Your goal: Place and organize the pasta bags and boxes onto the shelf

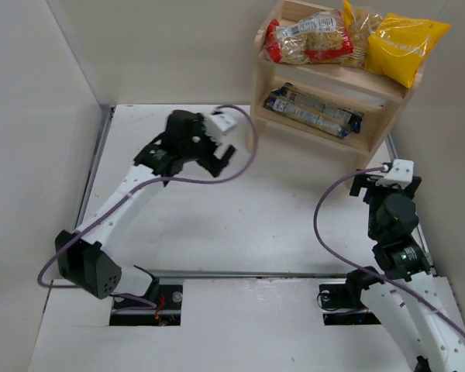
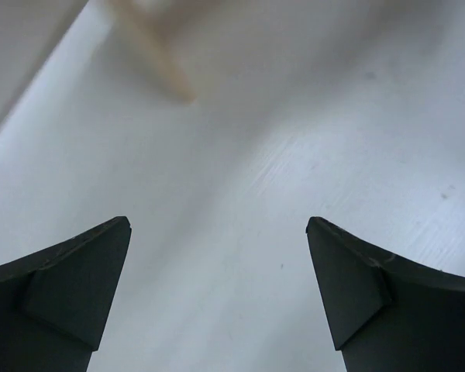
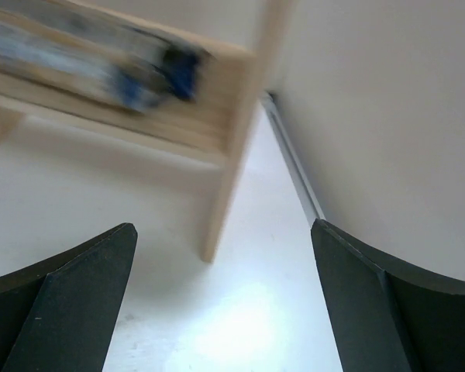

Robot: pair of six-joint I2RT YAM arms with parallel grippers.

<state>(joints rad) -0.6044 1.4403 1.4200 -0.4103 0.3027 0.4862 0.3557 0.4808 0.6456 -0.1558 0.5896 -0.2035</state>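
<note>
The wooden shelf (image 1: 387, 84) stands at the far right of the table. On its top tier lie the clear bag with red ends (image 1: 308, 39) and the bright yellow bag (image 1: 403, 46). On the lower tier lie the two long packs with dark blue ends (image 1: 314, 111), side by side. My left gripper (image 1: 221, 159) is open and empty over the table, left of the shelf. My right gripper (image 1: 364, 184) is open and empty near the shelf's front right leg (image 3: 229, 182). The right wrist view shows a blurred blue pack end (image 3: 167, 74).
White walls close in the table on the left, back and right. A metal strip (image 3: 294, 167) runs along the right wall's foot. A shelf leg (image 2: 159, 54) shows in the left wrist view. Purple cables loop off both arms.
</note>
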